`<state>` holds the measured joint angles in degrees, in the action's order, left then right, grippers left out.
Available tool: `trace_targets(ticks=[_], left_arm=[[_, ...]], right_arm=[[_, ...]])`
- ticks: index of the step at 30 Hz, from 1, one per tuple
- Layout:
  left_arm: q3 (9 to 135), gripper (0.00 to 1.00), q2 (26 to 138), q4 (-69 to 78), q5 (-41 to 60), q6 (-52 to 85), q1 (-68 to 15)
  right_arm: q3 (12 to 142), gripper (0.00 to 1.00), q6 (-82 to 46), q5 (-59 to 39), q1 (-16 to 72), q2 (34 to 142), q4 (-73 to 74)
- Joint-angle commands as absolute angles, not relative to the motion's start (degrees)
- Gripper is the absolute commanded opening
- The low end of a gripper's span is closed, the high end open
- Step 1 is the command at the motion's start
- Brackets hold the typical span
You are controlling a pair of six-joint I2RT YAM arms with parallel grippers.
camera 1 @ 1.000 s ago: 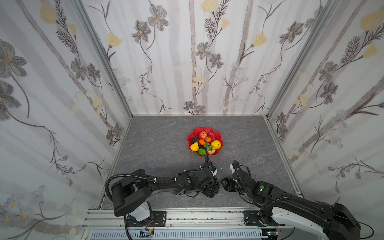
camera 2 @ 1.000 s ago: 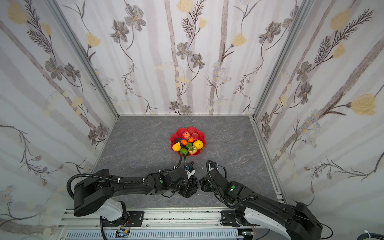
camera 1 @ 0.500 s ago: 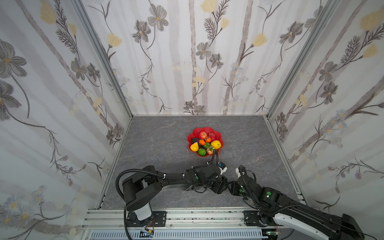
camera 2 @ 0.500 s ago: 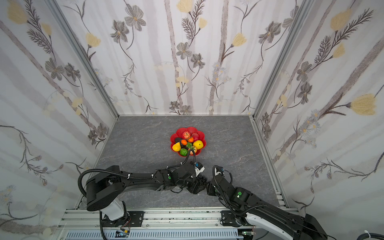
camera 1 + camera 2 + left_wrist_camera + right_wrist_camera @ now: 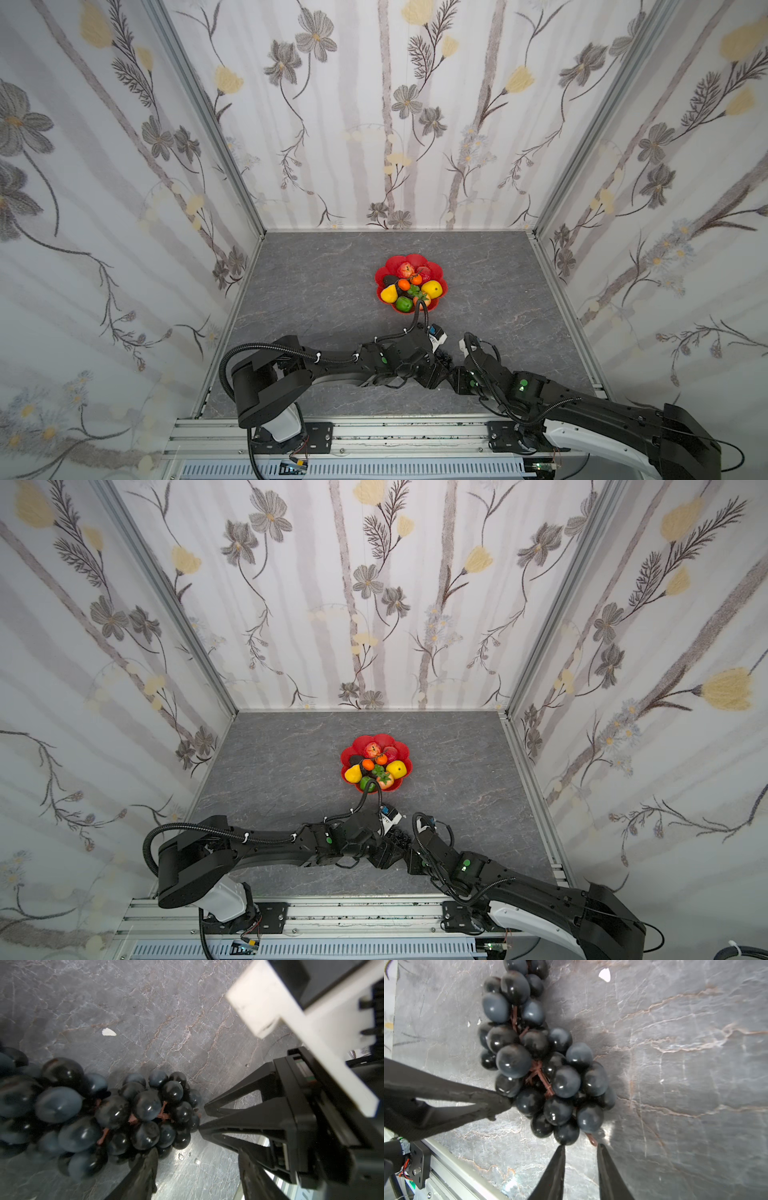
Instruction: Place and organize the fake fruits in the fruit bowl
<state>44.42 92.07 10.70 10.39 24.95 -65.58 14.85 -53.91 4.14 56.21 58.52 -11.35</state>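
- Fruit bowl [image 5: 437,270], mid-far: most fake fruits [image 5: 431,288] in.
- Left gripper [image 5: 197,1153]: jaws apart, one finger touching grape bunch [image 5: 542,1076].
- Bunch on table [image 5: 316,291], near side, btwn grippers; only piece left.
- Right gripper [image 5: 580,1147]: narrow gap, stem at tips, not clamped.
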Motion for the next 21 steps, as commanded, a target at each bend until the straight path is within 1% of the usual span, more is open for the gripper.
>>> trace_targets(ticks=[1,3,6,8,10,15,21], left_arm=[[44.12,0.63,91.89,12.74,8.89,25.9,-65.21],[43.91,0.63,91.81,12.99,8.55,26.27,-65.04],[43.26,0.63,91.61,13.52,8.44,26.78,-64.61],[43.07,0.64,91.58,13.79,8.44,27.05,-64.38],[42.85,0.64,91.53,13.99,8.28,27.24,-64.18],[42.58,0.64,91.37,14.54,8.22,27.38,-63.99],[42.59,0.64,91.42,14.72,8.35,27.5,-63.97]], right_arm=[[15.26,0.29,-54.13,4.7,56.56,58.26,-9.41],[15.04,0.31,-54.05,4.91,56.73,57.3,-9.6],[14.94,0.37,-53.47,4.13,57.03,56.73,-9.08],[15.02,0.42,-52.87,3.02,57.45,57.46,-8.02],[15.56,0.44,-53.25,3.48,57.93,59.15,-8.49],[16.14,0.48,-53.11,3.34,58.43,62.93,-6.42],[18.12,0.47,-51.36,3.85,58.52,66.36,-5.36]])
